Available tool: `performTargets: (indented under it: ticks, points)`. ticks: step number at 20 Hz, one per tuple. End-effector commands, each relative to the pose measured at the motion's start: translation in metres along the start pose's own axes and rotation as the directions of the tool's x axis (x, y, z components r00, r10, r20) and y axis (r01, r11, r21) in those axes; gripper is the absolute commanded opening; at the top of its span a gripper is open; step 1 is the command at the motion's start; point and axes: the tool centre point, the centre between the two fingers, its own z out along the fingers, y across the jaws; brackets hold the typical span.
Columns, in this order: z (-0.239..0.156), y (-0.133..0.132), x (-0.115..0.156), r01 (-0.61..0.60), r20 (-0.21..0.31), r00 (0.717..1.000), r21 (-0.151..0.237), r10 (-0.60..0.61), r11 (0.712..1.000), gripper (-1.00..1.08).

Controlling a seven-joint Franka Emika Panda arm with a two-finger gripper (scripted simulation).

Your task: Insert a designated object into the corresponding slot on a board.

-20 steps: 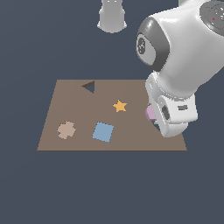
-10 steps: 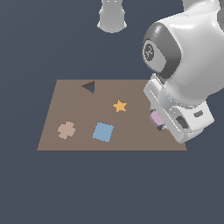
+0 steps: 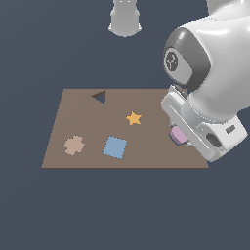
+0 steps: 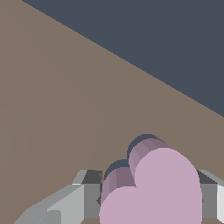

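The pale pink heart block (image 4: 153, 188) sits between the two grey fingers (image 4: 83, 197) of my gripper (image 4: 148, 199), which is shut on it. Just behind its lobes a dark sliver of the heart-shaped slot (image 4: 141, 142) shows in the brown board (image 4: 65, 109). The heart stands over the slot; I cannot tell how deep it sits. In the exterior view most of the heart (image 3: 177, 135) shows beside the white hand, near the board's (image 3: 146, 146) right edge. A dark edge of the slot shows there.
On the board lie an orange star (image 3: 133, 118), a blue square (image 3: 115, 147) and a tan cross piece (image 3: 74, 145). A dark triangular hole (image 3: 99, 96) is near the far edge. The arm's base (image 3: 125, 19) stands beyond the board.
The hand with the heart has moved toward the exterior view's right and the board's near edge, mostly in the first half second. The other pieces have not moved.
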Motion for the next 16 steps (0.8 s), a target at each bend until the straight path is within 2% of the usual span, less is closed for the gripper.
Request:
performTargets:
  ticks: [1, 9, 10, 16]
  points:
    - [0.000, 0.001, 0.000, 0.011, 0.000, 1.000, 0.000, -0.011, 1.000, -1.00]
    - [0.010, 0.001, 0.001, 0.011, 0.000, 1.000, 0.000, -0.011, 1.000, -1.00]
    - [0.010, 0.001, 0.001, 0.011, 0.000, 1.000, 0.000, -0.011, 1.000, 1.00]
    - [0.010, 0.001, 0.001, 0.011, 0.000, 1.000, 0.000, -0.011, 1.000, 1.00]
